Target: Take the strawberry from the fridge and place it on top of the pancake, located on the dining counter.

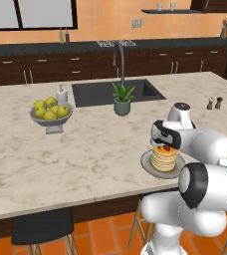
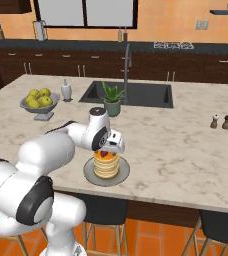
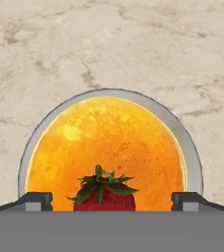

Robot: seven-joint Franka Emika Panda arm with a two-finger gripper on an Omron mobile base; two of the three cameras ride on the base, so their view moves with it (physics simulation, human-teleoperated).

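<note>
The strawberry [image 3: 104, 194], red with a green top, rests on the orange top of the pancake [image 3: 109, 142] stack on its round grey plate [image 3: 192, 152]. My gripper [image 3: 111, 202] hangs just above it, open. Its fingertips [image 3: 35, 201] stand wide on either side and do not touch the berry. From the left base view, the gripper [image 1: 166, 144] hovers over the pancake [image 1: 164, 158] near the front edge of the dining counter [image 1: 85, 149]. The right base view shows the strawberry [image 2: 103, 154] on the pancake [image 2: 106, 167] under the gripper [image 2: 106, 150]. The fridge is out of view.
A bowl of yellow fruit [image 1: 51, 112] and a soap dispenser [image 1: 61, 93] stand at the left of the counter. A potted plant [image 1: 122, 99] sits by the dark sink [image 1: 100, 92] and faucet [image 1: 120, 60]. Two shakers [image 1: 215, 103] stand at the right. A stool [image 1: 41, 226] is below the front edge.
</note>
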